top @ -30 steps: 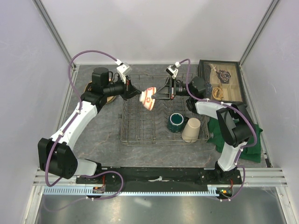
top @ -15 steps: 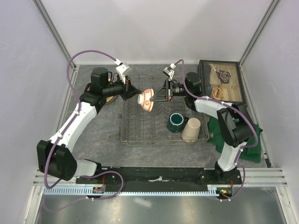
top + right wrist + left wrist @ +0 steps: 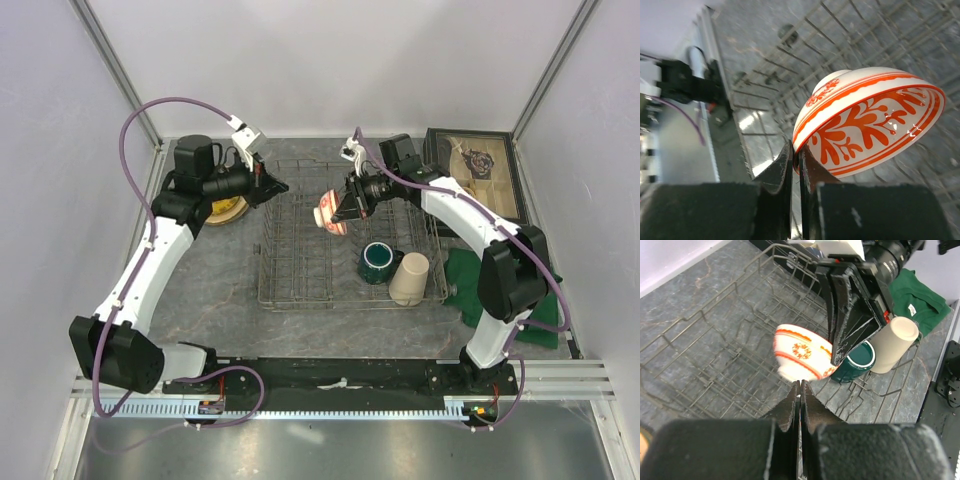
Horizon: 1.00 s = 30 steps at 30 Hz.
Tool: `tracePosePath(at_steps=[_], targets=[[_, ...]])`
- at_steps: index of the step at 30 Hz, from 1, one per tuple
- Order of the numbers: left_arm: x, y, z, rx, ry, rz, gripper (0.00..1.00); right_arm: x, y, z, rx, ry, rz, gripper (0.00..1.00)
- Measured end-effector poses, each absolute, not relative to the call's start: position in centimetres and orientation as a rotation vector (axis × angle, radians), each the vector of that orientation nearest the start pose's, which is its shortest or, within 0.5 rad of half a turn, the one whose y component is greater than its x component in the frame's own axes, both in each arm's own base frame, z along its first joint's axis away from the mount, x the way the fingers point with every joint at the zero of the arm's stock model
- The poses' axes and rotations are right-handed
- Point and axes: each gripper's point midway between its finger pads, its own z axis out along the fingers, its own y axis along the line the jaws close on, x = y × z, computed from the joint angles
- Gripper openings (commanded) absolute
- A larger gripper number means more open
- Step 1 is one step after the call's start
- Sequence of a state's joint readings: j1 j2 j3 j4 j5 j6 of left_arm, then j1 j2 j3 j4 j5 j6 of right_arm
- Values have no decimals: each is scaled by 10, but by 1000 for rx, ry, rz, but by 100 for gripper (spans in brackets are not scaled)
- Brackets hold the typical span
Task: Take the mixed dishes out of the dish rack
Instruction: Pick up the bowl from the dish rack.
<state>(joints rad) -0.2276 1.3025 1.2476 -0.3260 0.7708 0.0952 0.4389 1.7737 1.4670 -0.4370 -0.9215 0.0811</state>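
The right gripper (image 3: 347,205) is clamped on the rim of a small red-and-white bowl (image 3: 331,212), tilted above the grey metal wire dish rack (image 3: 300,270), seemingly clear of its wires. The left gripper (image 3: 281,187), jaws pressed together and empty, hovers over the rack's far left edge.

Pale lilac walls (image 3: 330,60) on three sides; grey marbled tabletop (image 3: 210,290); aluminium corner posts (image 3: 110,60); even light.

The dish rack (image 3: 300,262) lies open leftward (mug (image 3: 378,262), tumbler (image 3: 409,278) block right).
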Motion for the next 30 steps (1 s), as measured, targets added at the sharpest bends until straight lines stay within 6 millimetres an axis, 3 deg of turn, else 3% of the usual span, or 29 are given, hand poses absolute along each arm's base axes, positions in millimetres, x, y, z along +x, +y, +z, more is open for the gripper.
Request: tracePosePath(at_steps=[9, 20, 25, 26, 30], targets=[[331, -194, 308, 809, 1805, -866, 1, 308, 295, 189, -1257, 2121, 952, 0], [331, -191, 291, 785, 1966, -889, 1, 234, 335, 205, -1792, 1798, 562, 0], [340, -186, 296, 799, 2033, -848, 2, 203, 346, 208, -1947, 1635, 365, 0], [342, -185, 297, 802, 2042, -835, 3, 198, 347, 206, -1974, 1614, 327, 0], [343, -179, 297, 818, 2108, -799, 22, 197, 342, 197, -2033, 1576, 178, 0]])
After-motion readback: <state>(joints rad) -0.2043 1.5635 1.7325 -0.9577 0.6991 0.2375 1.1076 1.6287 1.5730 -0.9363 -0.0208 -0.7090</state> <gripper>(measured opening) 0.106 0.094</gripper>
